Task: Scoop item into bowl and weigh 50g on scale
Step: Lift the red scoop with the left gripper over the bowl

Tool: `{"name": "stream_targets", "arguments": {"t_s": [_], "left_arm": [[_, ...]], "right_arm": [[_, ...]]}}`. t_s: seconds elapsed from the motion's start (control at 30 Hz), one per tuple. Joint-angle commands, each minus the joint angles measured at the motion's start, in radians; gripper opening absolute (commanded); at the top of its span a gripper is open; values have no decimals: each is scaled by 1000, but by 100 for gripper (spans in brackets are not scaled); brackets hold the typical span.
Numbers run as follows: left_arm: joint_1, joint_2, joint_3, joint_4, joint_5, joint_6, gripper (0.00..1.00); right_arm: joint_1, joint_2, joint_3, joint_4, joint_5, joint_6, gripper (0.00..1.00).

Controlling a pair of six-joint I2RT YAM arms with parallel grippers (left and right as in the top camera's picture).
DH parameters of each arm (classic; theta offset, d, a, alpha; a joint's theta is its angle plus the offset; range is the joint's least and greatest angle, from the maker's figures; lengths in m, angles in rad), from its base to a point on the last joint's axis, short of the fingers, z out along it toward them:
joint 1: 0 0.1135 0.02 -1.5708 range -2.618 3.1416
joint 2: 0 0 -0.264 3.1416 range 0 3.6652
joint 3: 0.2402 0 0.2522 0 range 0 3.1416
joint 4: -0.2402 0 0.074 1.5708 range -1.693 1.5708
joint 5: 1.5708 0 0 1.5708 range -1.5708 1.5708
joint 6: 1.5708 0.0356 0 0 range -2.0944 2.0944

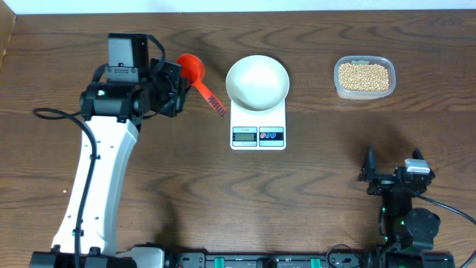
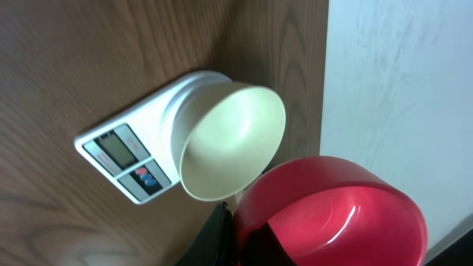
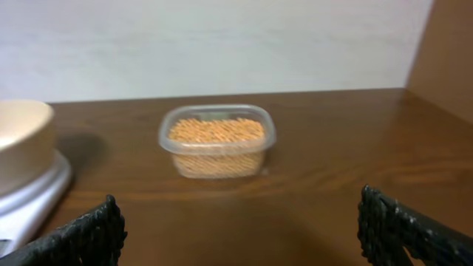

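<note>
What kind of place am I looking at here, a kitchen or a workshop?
Probably a robot lab bench staged for a kitchen chore: a robot arm at a wooden table, a kitchen scale with a white bowl on it, and a tub of beans.

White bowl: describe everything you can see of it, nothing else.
The white bowl is round, plain and smooth, ceramic or plastic by its look, with a thin rim and nothing inside. It stands upright on the scale, covering most of the platform and leaving the display and buttons clear. Only the scale touches it.
</note>
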Motion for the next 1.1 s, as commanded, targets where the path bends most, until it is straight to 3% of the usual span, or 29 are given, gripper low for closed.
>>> {"name": "stream_targets", "arguments": {"t_s": [0.0, 0.07, 0.27, 0.4, 0.73, 1.07], "left_arm": [[-23, 3, 5, -3, 1, -95, 7], [-32, 3, 5, -2, 1, -128, 7], [-36, 3, 5, 17, 1, -220, 7], [-39, 3, 5, 42, 1, -249, 7], [-55, 3, 5, 85, 1, -338, 7], [-121, 60, 5, 232, -36, -503, 7]], "right_arm": [[9, -1, -2, 61, -204, 123, 99], [9, -1, -2, 159, -321, 156, 99], [9, 55, 8, 392, -412, 280, 99], [9, 187, 89, 417, -484, 293, 99], [9, 753, 531, 417, -810, 300, 99], [97, 1300, 988, 418, -1149, 500, 99]]}}
